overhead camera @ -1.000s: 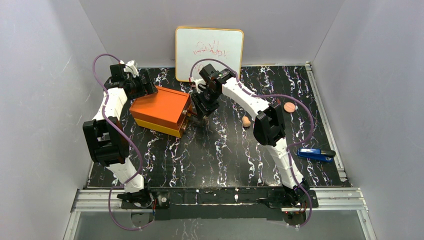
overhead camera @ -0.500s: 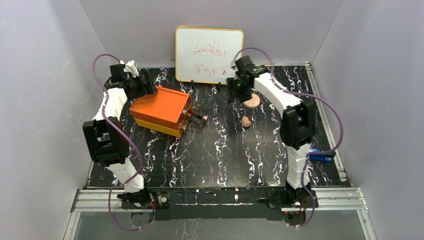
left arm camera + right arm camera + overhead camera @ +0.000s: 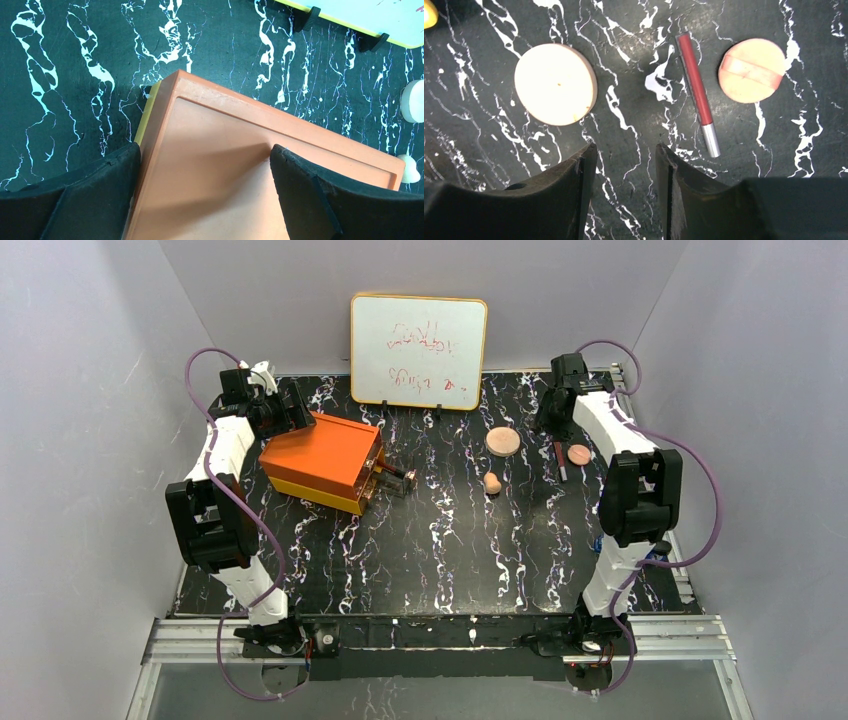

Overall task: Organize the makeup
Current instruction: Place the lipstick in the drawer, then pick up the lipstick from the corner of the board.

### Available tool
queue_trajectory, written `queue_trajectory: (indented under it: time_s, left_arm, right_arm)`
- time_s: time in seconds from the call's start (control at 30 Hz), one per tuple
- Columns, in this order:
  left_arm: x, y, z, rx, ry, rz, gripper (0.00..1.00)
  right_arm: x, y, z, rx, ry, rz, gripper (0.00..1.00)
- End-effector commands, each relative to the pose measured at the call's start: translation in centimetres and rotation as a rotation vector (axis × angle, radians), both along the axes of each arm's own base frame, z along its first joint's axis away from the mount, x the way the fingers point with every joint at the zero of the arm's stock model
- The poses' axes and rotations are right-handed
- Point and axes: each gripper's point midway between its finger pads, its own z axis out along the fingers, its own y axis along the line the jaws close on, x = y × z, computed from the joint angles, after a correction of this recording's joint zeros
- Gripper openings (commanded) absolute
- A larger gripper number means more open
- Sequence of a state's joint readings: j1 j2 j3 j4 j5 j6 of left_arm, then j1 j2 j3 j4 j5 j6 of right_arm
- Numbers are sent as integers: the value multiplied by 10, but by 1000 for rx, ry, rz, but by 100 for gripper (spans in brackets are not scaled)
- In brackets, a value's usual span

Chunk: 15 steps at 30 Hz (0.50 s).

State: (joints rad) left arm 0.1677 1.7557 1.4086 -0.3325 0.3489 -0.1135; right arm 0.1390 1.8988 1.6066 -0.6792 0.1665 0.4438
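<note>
A pale round disc [image 3: 503, 442] lies on the black marbled table, with a tan egg-shaped sponge [image 3: 492, 482] just nearer. A peach disc [image 3: 579, 453] and a red stick with a silver end [image 3: 561, 460] lie to the right. In the right wrist view the pale disc [image 3: 555, 84], the stick [image 3: 698, 92] and the peach disc [image 3: 751, 70] lie ahead of my right gripper [image 3: 624, 165], which is slightly open and empty. It hovers at the far right [image 3: 550, 420]. My left gripper [image 3: 205, 150] is wide open astride the orange box [image 3: 240, 165]. No black compact shows.
The orange box [image 3: 320, 455] stands at the left with a lower drawer [image 3: 397, 480] pulled out toward the middle. A whiteboard [image 3: 418, 337] stands at the back. The right arm's elbow [image 3: 640, 495] hangs over the right side of the table.
My right arm swung from the box's open drawer across to the far right. The pale round disc came into view on the table behind the sponge. The left arm has not moved.
</note>
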Motion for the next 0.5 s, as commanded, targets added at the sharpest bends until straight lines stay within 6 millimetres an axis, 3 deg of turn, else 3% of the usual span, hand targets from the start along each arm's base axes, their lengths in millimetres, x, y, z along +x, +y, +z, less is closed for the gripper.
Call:
queue_trajectory:
  time_s: [0.0, 0.33, 0.47]
  left_arm:
    - [-56, -10, -55, 14, 268, -37, 95]
    - [-54, -9, -54, 14, 265, -36, 95]
    - [-54, -9, -53, 14, 265, -37, 95]
  right_arm:
    - [2, -26, -18, -75, 6, -89, 51]
    - [-29, -52, -63, -98, 106, -181, 46]
    - [-34, -58, -72, -104, 124, -195, 45]
